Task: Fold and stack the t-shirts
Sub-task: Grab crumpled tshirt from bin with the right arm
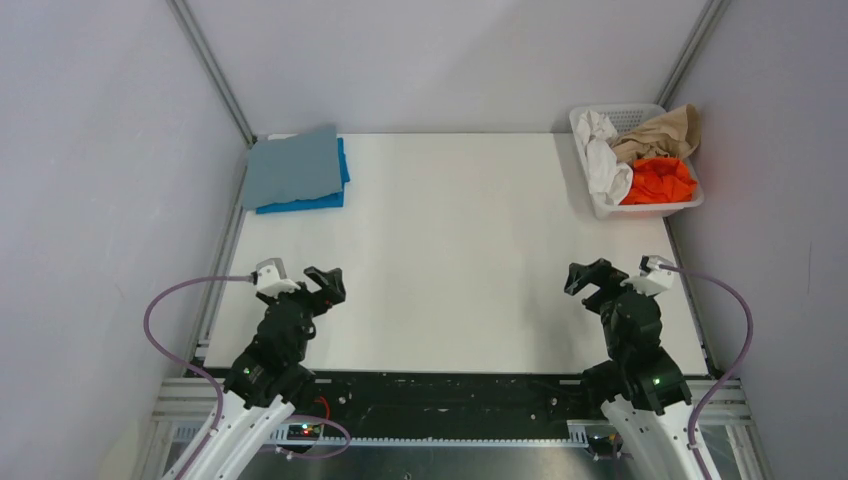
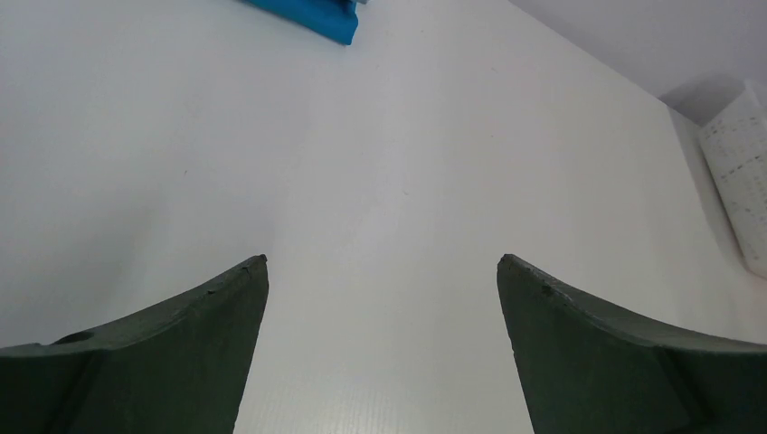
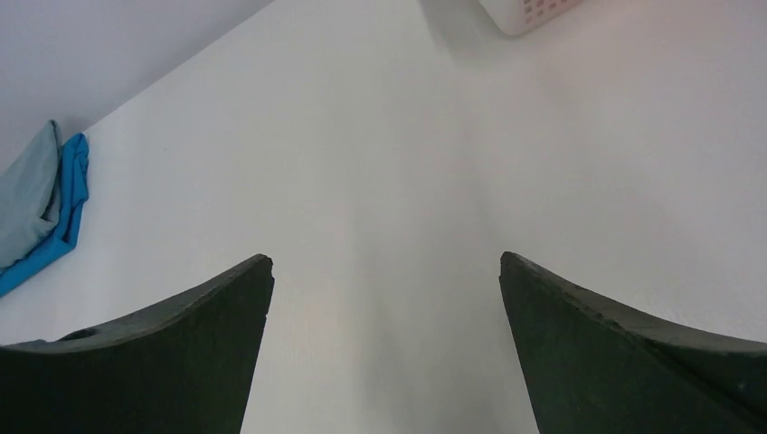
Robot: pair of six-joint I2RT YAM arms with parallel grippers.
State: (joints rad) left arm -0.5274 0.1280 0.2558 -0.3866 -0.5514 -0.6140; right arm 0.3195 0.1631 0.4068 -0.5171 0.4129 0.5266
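Apart, left gripper (image 1: 325, 283), right gripper (image 1: 588, 277) splayed empty, basket (image 1: 650, 209) far-right, grey-blue shirt (image 1: 293, 168) far-left.

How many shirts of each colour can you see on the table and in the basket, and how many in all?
Grey-blue shirt: 1, on top of the folded stack
Bright blue shirt: 1, under it
White shirt: 1, in the basket
Tan shirt: 1, in the basket
Orange shirt: 1, in the basket
Total: 5 shirts
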